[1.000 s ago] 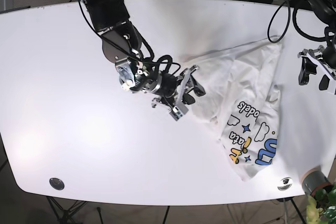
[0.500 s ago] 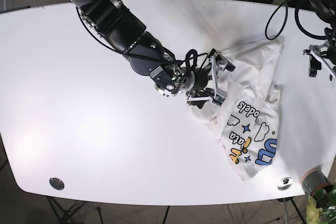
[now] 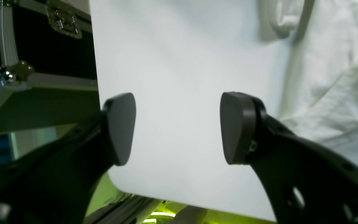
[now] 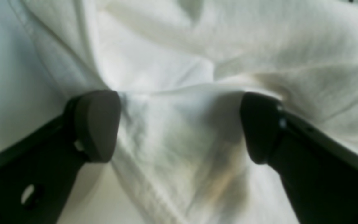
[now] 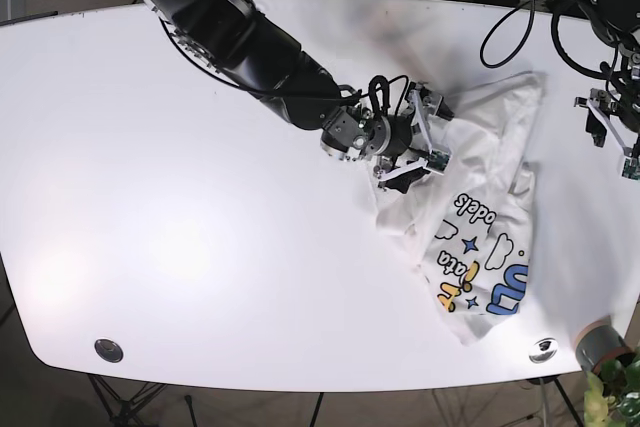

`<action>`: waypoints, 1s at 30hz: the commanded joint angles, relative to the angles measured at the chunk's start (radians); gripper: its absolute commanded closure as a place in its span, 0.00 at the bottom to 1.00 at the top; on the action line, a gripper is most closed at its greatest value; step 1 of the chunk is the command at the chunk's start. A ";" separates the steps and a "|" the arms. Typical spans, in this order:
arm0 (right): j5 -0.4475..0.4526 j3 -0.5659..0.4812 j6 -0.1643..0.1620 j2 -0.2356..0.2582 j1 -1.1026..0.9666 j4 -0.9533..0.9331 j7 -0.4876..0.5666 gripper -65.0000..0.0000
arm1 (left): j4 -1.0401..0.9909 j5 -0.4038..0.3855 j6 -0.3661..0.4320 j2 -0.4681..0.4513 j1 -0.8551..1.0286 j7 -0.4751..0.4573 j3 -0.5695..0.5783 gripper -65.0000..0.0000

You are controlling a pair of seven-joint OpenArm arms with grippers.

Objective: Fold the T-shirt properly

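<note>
1. While crumpled, not flat: T-shirt bunched at the far-right side of the desk, printed side partly up, no neat fold visible.
2. Right hand spread wide, pads straddling a raised ridge of cloth near the shirt's edge, not yet pinching.
3. Left hand also spread, empty, hovering over bare desk just beside the shirt's other edge.
4. Judged early: spreading flat, then every fold, left to do.
</note>
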 commanded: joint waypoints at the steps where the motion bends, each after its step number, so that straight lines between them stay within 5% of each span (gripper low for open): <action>1: -0.049 -0.002 0.015 -0.005 -0.009 -0.004 -0.003 0.27 | 0.013 0.013 0.003 -0.021 -0.006 -0.010 -0.009 0.39; 6: -0.065 0.036 0.016 -0.004 -0.013 -0.003 0.009 0.83 | 0.012 0.013 0.003 -0.011 -0.006 -0.013 -0.009 0.39; 8: -0.072 0.065 0.016 0.002 -0.030 0.003 0.009 0.99 | 0.012 0.013 0.003 -0.011 -0.006 -0.013 -0.010 0.39; 11: -0.066 0.124 0.019 0.028 -0.049 0.045 0.009 0.93 | 0.012 0.010 0.003 -0.009 -0.009 -0.013 -0.006 0.39; 23: -0.063 0.420 0.030 0.220 -0.262 0.432 -0.072 0.97 | 0.015 0.007 0.003 0.025 -0.034 -0.010 0.042 0.39; 30: -0.063 0.616 0.107 0.287 -0.426 0.643 -0.137 0.97 | 0.015 0.007 0.003 0.084 -0.038 -0.010 0.112 0.39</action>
